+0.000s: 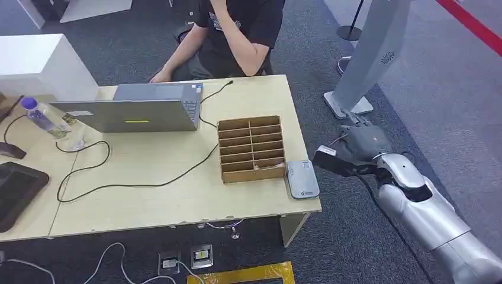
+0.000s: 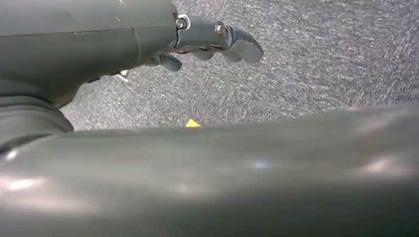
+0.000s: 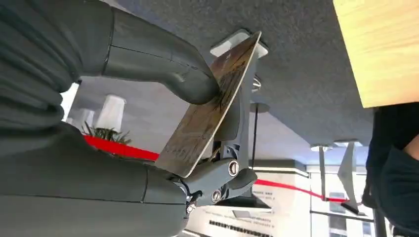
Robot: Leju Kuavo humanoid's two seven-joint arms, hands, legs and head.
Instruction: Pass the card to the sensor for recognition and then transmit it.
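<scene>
Right hand point(image 1: 362, 144) raised off the right end of the pale wooden table point(image 1: 177, 195), thumb point(image 3: 163, 69) and fingers point(image 3: 222, 177) clamped on a thin dark, worn-faced card point(image 3: 207, 113). Card held out toward the table edge, near but not touching the flat grey card sensor point(image 1: 302, 178) lying at the table's right corner. Just left of the sensor, touching or nearly so, an open wooden slotted box point(image 1: 251, 148). Further left, a silver laptop point(image 1: 136, 108) with black cables trailing across the top, and a clear plastic bottle with a purple cap point(image 1: 41, 116). Seated behind the table, a person in a black T-shirt point(image 1: 234, 32). Left hand point(image 2: 207, 42) hanging over grey carpet point(image 2: 321, 54), fingers loosely curled around nothing.
</scene>
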